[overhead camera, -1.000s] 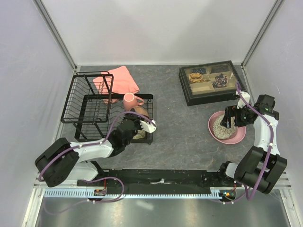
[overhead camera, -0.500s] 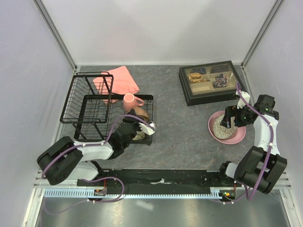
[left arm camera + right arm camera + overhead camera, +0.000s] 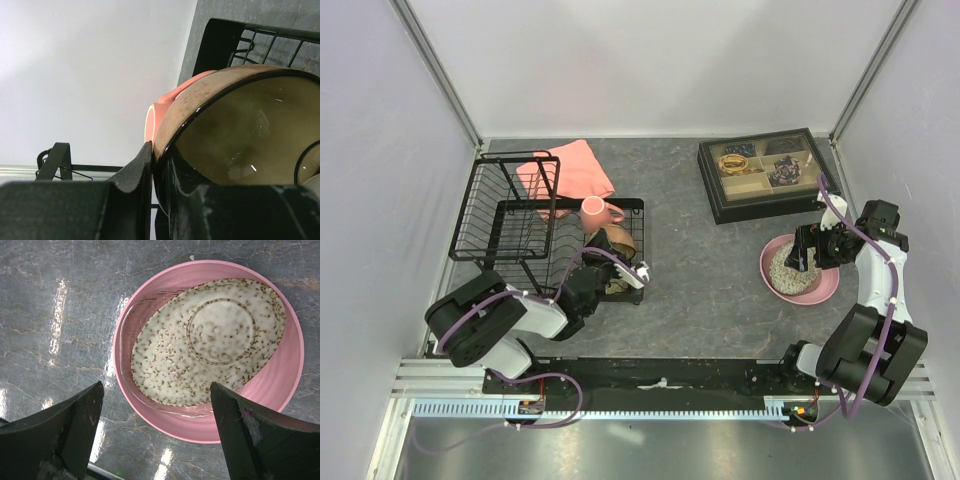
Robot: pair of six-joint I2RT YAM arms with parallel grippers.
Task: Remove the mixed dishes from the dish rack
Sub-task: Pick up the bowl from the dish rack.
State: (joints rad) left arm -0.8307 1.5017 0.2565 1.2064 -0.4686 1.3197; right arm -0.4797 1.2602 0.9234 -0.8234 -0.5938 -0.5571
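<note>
Left gripper (image 3: 152, 150) jaws pinch the brown bowl (image 3: 240, 135) rim; the bowl extends toward 3 o'clock. Right gripper (image 3: 156, 387) jaws stand spread, with the grey bowl (image 3: 210, 335) at 1 o'clock.

On my grey table (image 3: 700, 280) I see the dish rack (image 3: 510, 215) at left, a pink cloth (image 3: 582, 165) behind it, perhaps partly beneath, a trinket tray (image 3: 770, 209) far right, and a pink plate (image 3: 832, 282) nearer.

On the left, dish rack (image 3: 505, 215) with mug (image 3: 593, 210) and little bowl (image 3: 618, 240) inside (mug behind). Cloth (image 3: 582, 168) behind the rack. On the right, big bowl (image 3: 788, 268) on plate (image 3: 800, 298), tray (image 3: 760, 208) behind.
</note>
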